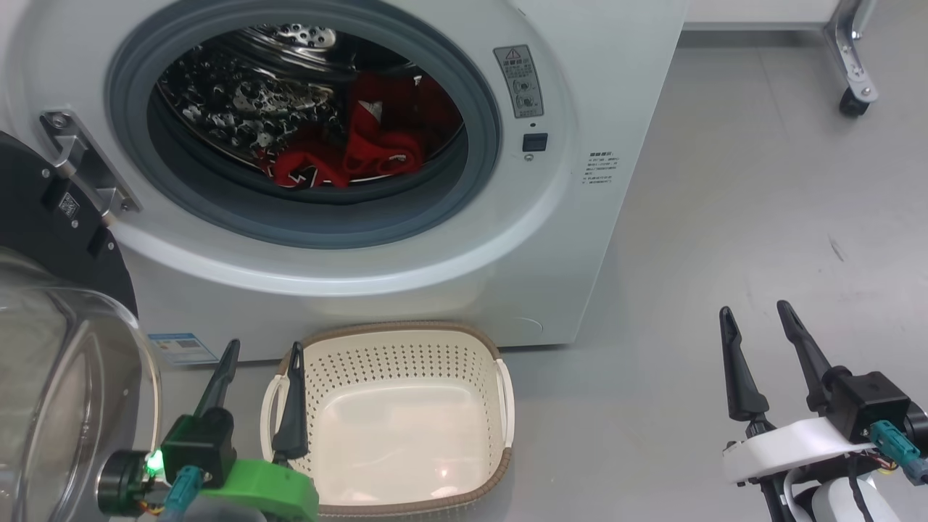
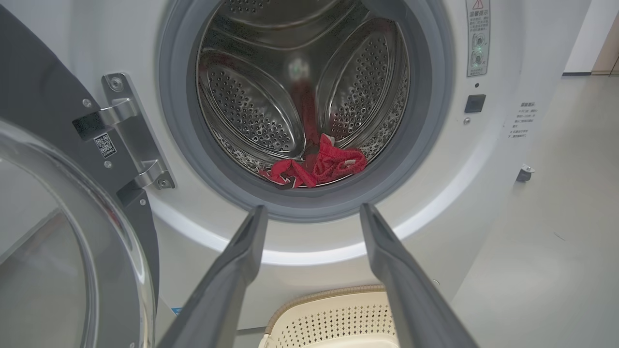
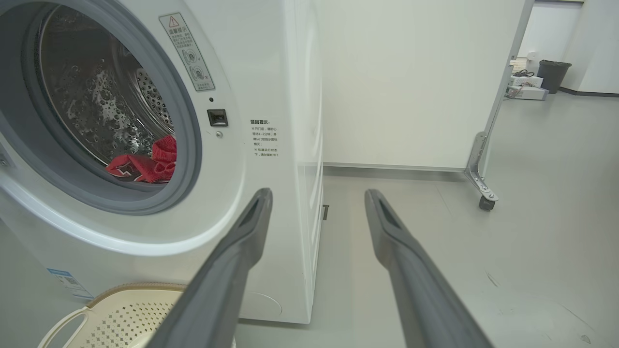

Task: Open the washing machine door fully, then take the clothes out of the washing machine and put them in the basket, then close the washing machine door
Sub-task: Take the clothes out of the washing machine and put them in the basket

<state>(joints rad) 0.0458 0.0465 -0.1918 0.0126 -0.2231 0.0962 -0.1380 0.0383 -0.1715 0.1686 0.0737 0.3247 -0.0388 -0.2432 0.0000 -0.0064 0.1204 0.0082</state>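
The white washing machine [image 1: 594,239] stands with its round opening uncovered. Its black door [image 1: 51,217] with the clear glass bowl [image 1: 65,391] is swung out to the left on a metal hinge [image 2: 130,140]. Red clothes [image 1: 348,148] lie at the bottom of the steel drum, also clothes [image 2: 319,164] and clothes [image 3: 150,166]. The cream basket [image 1: 399,341] sits empty on the floor below the opening. My left gripper [image 1: 264,351] is open beside the basket's left handle, low in front of the machine. My right gripper [image 1: 757,315] is open over bare floor to the machine's right.
Grey floor [image 1: 761,181] stretches to the right of the machine. A white partition on castors [image 3: 483,198] stands behind and to the right. A dark bin [image 3: 551,75] sits far off at the back. The glass bowl of the door bulges close to my left arm.
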